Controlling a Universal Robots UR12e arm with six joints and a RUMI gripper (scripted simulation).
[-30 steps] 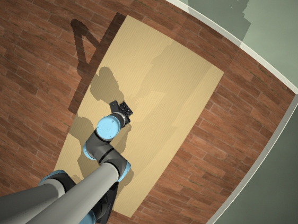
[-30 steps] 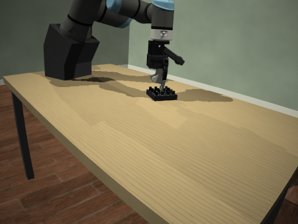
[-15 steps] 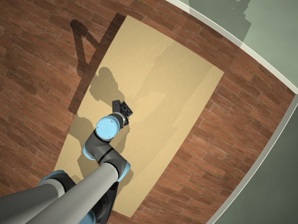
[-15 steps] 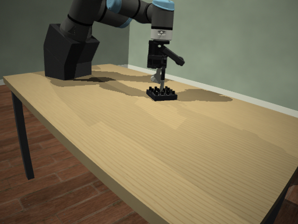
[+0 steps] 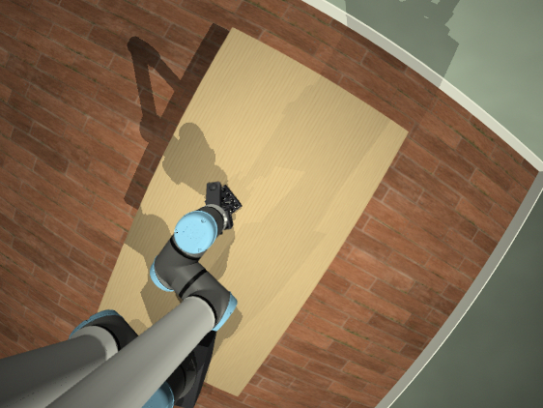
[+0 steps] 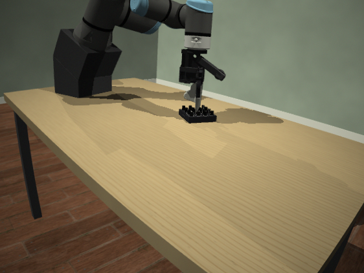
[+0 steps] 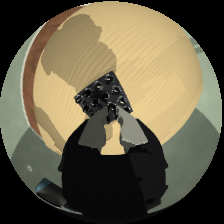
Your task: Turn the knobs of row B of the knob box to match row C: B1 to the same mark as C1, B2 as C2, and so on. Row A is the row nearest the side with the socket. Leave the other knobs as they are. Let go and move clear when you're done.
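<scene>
Table (image 5: 290,242) (image 6: 194,194) (image 7: 160,65): pale wood grain, dark leg (image 6: 27,168) visible beneath its left end in the exterior view. The black knob box (image 5: 235,203) (image 6: 203,120) (image 7: 111,74) lies flat on it, around mid-length and (by the top view) closer to the left long edge than to the right. It carries short upright knobs, set in rows; their marks are too small to read, so a match between rows B and C cannot be confirmed.

The gripper (image 5: 224,205) (image 6: 197,111) (image 7: 111,106) points straight down over the box, its tips down among the knobs. Its two grey fingers are drawn narrow, closed on one knob (image 7: 112,114) (which row it belongs to cannot be told). The hand is therefore not clear of the box.

Above it, the grey arm (image 5: 195,232) (image 6: 198,22) with blue caps reaches over the table from the black base (image 6: 66,74), which stands at the far end. Beyond: red-brown plank floor (image 5: 386,218), and a green wall (image 5: 488,48) (image 6: 275,48) with a pale skirting.

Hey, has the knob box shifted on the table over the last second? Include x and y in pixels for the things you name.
No. In the top view the knob box (image 5: 234,199) (image 6: 203,120) (image 7: 102,91) sits at the same spot relative to the long left edge of the table (image 5: 290,242) (image 6: 162,194) (image 7: 160,75).
</scene>
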